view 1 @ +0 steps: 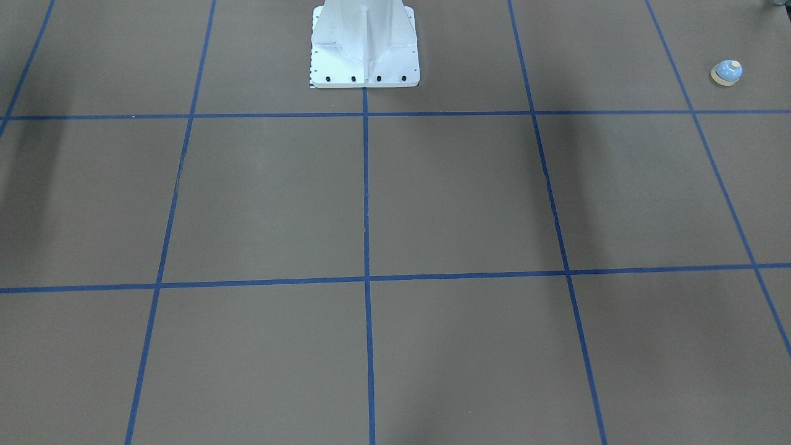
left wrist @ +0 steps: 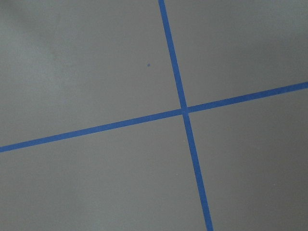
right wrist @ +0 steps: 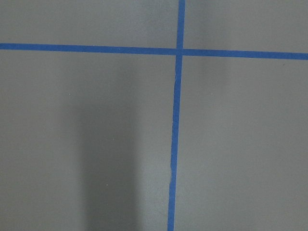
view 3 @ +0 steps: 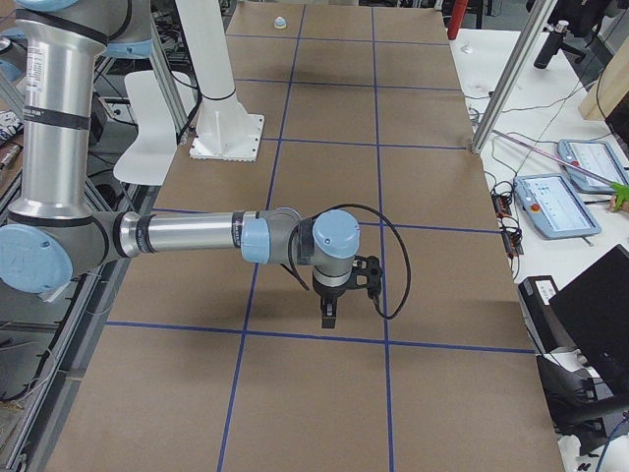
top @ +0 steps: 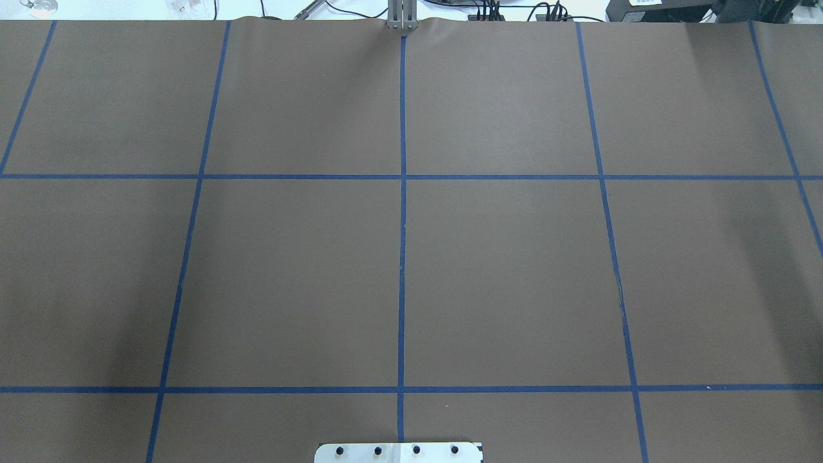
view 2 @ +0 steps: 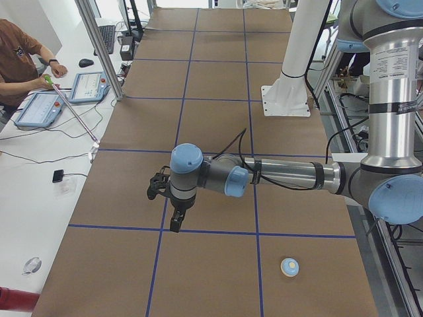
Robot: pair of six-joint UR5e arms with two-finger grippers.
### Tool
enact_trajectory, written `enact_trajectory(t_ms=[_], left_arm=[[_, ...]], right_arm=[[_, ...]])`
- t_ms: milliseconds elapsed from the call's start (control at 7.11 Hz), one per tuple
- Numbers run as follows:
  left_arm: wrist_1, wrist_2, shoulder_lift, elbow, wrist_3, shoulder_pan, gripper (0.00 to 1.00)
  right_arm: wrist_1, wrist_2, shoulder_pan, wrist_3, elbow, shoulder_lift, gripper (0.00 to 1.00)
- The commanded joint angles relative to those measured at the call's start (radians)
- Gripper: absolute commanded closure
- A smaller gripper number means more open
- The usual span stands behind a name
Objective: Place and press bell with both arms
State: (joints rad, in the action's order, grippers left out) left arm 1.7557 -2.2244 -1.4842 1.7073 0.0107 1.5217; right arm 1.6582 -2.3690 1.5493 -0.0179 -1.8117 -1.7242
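Observation:
The light-blue bell with a cream button stands on the brown table, near the robot's side on its left. It also shows in the exterior left view and, small and far, in the exterior right view. My left gripper points down above the table, well away from the bell; I cannot tell whether it is open. My right gripper points down over the table's other half; I cannot tell its state either. Both wrist views show only table and tape.
The white pedestal base stands at the middle of the robot's side of the table. Blue tape lines mark a grid. A metal frame post and an operator with tablets are beside the far edge.

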Motion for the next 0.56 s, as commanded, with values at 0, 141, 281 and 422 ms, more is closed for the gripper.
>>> enact_trajectory(t_ms=[0,141,281,422], left_arm=[[-0.001,-0.003,0.004,0.008,0.0,0.0,0.0],[-0.001,-0.003,0.013,0.009,0.0,0.002,0.0],[-0.001,0.0,0.015,0.008,0.0,0.0,0.0],[-0.001,0.0,0.015,0.014,-0.003,0.002,0.0]], right_arm=[[0.0,0.008,0.0,-0.001,-0.001,0.0,0.0],[0.0,0.008,0.0,-0.001,-0.001,0.0,0.0],[0.0,0.008,0.0,-0.001,-0.001,0.0,0.0],[0.0,0.01,0.0,-0.001,-0.003,0.0,0.0]])
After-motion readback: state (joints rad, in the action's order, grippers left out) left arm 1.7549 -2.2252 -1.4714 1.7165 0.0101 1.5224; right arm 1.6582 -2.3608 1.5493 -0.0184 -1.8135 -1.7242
